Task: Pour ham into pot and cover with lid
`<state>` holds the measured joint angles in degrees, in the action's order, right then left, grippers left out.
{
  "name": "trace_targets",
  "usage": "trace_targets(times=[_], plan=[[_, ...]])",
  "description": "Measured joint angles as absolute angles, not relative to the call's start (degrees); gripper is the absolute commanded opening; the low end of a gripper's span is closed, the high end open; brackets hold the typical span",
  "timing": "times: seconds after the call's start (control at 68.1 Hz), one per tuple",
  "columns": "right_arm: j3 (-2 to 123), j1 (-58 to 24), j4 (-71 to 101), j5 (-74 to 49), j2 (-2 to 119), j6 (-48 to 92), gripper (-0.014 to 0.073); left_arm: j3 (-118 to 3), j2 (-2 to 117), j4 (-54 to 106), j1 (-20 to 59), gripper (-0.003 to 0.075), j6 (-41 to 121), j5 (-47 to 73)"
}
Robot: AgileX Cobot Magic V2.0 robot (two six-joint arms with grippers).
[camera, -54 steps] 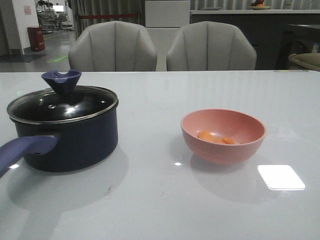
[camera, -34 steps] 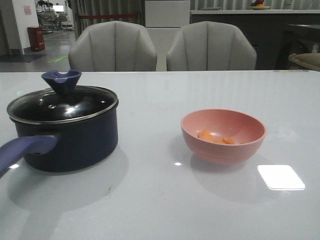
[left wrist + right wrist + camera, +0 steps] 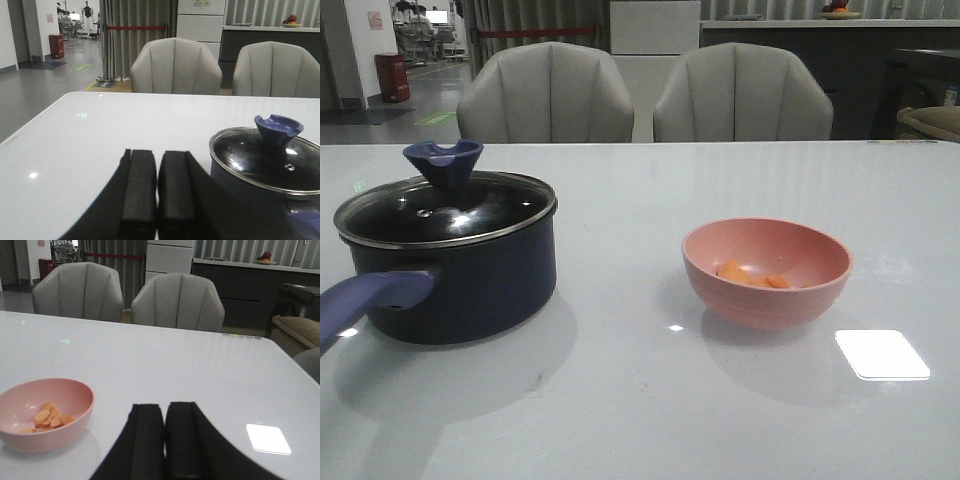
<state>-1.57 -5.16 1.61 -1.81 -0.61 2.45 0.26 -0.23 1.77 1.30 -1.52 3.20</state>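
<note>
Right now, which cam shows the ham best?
Right wrist view: it looks down into the pink bowl, so the ham slices show separately. Front view shows only a low sliver of ham behind the rim. Left wrist view misses it, showing only the pot.

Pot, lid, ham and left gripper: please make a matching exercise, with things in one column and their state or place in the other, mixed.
Things:
1. pot
2. lid
3. ham
4. left gripper

States or places:
A. inside the pink bowl
B. shut, holding nothing
C. resting on the pot
D. on the table, covered

Pairs: 1-D, 2-C, 3-A, 4-B
</note>
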Motion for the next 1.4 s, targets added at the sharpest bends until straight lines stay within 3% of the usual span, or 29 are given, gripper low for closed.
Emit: trace_targets(times=[0.353,0.499,0.749,1.043,1.117,1.205,1.337,1.396], plan=[[-1.57,-5.16,1.61,-1.81,-0.61,2.45,0.0165,-0.33,-0.23,3.86,1.30,0.0112,-1.52,-14.88],[-1.57,-5.16,1.61,-1.81,-0.61,2.45,0.0165,-8.31,0.26,3.91,1.30,0.0112,-1.52,-4.98],[-1.57,-5.16,1.61,-1.81,-0.61,2.45,0.0165,-24.93,11.85,3.91,1.30,0.0112,-1.52,16.41],[-1.57,-5.16,1.61,-1.81,-0.61,2.45,0.0165,-26.32,18.74,4.00,1.30,0.0127,-1.52,19.64],[-1.57,-5.16,1.61,-1.81,-0.61,2.45,0.0165,-26.32,19.77,4.00,1.30,0.0180,-1.52,20.43],[-1.57,-5.16,1.61,-1.81,-0.61,2.45,0.0165,-26.32,21.15,4.00,1.30,0.0336,-1.52,22.38],[-1.57,-5.16,1.61,-1.81,-0.61,2.45,0.0165,-26.32,23.16,4.00,1.30,0.0633,-1.52,23.86],[-1.57,-5.16,1.61,-1.81,-0.61,2.45,0.0165,-26.54,24.07,4.00,1.30,0.0684,-1.52,24.30]])
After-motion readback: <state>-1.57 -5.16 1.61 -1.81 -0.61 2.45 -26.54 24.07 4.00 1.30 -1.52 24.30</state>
